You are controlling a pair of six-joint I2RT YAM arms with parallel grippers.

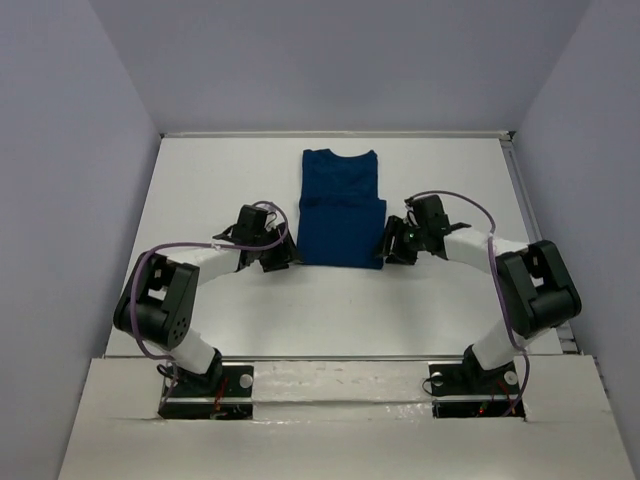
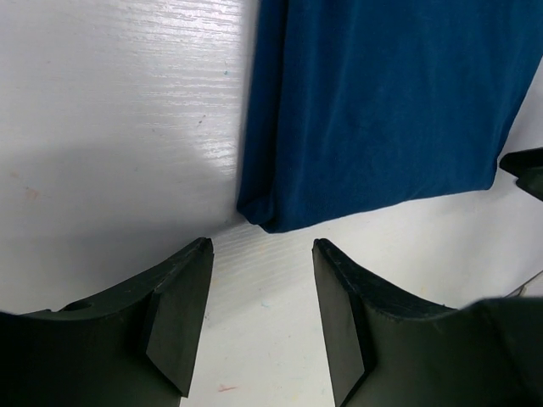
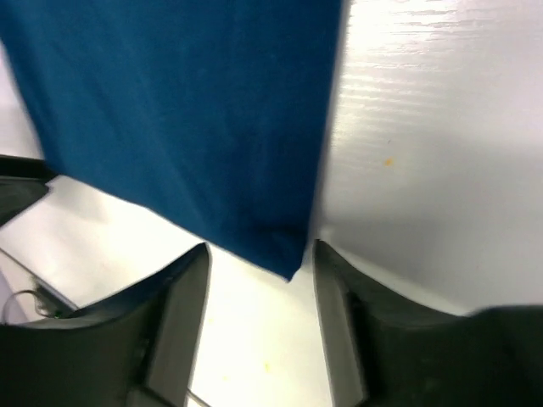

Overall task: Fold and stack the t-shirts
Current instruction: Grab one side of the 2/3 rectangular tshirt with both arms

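The navy blue t-shirt (image 1: 340, 208) lies folded into a narrow upright strip on the white table, collar at the far end, print hidden. My left gripper (image 1: 277, 262) is open and empty just left of the shirt's near left corner, which shows in the left wrist view (image 2: 373, 110) just beyond the fingertips. My right gripper (image 1: 392, 247) is open and empty at the shirt's near right corner; in the right wrist view the corner (image 3: 288, 254) points down between the jaws without being pinched.
The white table (image 1: 220, 190) is walled by grey-lilac panels at the left, right and back. The right gripper's tip shows at the right edge of the left wrist view (image 2: 526, 170). Bare tabletop lies on both sides of the shirt.
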